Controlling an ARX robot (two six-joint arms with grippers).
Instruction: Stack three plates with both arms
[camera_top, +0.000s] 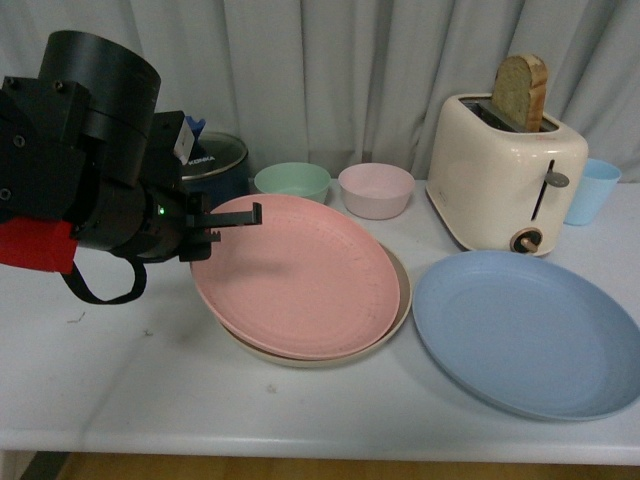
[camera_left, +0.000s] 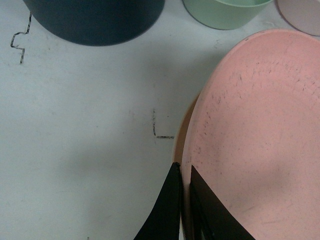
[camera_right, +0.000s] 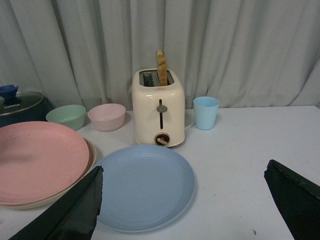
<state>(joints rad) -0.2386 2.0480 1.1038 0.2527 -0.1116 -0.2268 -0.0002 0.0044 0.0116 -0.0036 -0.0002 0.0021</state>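
Observation:
The pink plate rests slightly tilted on the beige plate, whose rim shows beneath it. My left gripper is shut on the pink plate's left rim. In the left wrist view the black fingers pinch that rim, with a sliver of beige plate beside it. The light blue plate lies flat to the right, alone. My right gripper does not show in the front view. It is held open and level, back in front of the blue plate, holding nothing.
A cream toaster with a bread slice stands behind the blue plate, and a blue cup stands to its right. A green bowl, a pink bowl and a dark lidded pot line the back. The table's front edge is near.

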